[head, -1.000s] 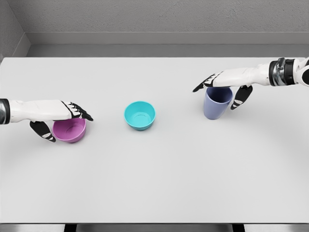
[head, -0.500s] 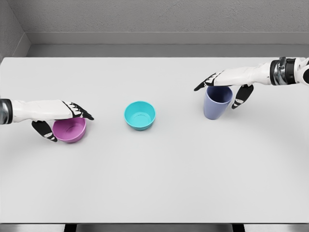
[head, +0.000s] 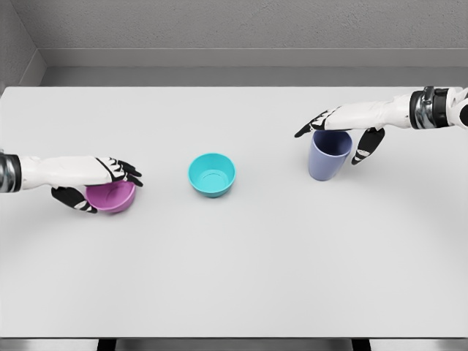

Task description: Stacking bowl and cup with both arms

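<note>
Sitting on a big white table (head: pixel 234 278) are three things: a pink bowl (head: pixel 113 197), a teal bowl (head: pixel 212 174) and a blue cup (head: pixel 328 154). The near part of the table is bare white.

On the left side, the pink bowl looks a little tipped. The left hand (head: pixel 99 183) is closed around it, with the fingers over the far rim and the thumb at the near side. The white arm comes in from the left edge.

A bit farther back, in the middle, sits the teal bowl. It stands upright, open side up, and nobody is touching it. It is near the pink bowl but not touching it, and the table between the two bowls is white and flat.

Farther back on the right stands the blue cup, upright and open at the top. The right hand (head: pixel 338 128) is at the cup's top. Its fingers reach over the rim toward the left, and the thumb hangs down just beside the cup's right side. I cannot tell if it is squeezing the cup.

Behind the table is a gray wall (head: pixel 234 29).
</note>
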Available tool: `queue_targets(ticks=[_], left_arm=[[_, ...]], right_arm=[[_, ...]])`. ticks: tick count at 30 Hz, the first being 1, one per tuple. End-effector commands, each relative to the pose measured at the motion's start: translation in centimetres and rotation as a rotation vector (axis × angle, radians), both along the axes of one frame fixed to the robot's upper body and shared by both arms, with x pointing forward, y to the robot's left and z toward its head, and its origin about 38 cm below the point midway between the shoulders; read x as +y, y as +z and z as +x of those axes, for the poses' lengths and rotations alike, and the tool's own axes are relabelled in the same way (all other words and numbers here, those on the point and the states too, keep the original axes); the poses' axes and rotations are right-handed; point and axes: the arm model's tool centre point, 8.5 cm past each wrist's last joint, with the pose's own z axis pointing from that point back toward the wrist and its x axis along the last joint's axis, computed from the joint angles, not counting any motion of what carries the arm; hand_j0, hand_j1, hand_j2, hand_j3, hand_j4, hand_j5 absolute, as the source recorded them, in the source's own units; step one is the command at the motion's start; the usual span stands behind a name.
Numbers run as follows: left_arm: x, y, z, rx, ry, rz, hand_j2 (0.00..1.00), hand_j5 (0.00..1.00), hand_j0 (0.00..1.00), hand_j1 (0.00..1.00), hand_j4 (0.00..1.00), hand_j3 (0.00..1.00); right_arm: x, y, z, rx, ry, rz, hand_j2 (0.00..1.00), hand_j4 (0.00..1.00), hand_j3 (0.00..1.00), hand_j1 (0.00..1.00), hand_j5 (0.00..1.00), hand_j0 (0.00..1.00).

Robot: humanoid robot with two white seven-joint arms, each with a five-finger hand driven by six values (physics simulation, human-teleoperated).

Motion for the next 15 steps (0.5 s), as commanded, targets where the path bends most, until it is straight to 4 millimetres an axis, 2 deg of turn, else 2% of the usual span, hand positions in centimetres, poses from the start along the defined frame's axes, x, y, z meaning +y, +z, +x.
queue_targets(ticks=[1,15], left_arm=[[-0.02,0.01,-0.01,0.001,0.000,-0.001,0.78,0.78,0.78,0.78,0.78,0.78],[-0.72,0.93,0.27,-0.022,-0.018,-0.013,0.78,0.78,0.78,0.78,0.78,0.78]], right_arm=[[0.00,0.08,0.03,0.001,-0.004,0.006,1.00,1.00,1.00,1.00,1.00,1.00],[-0.01,0.40,0.10,-0.006,-0.003,0.006,1.00,1.00,1.00,1.00,1.00,1.00]])
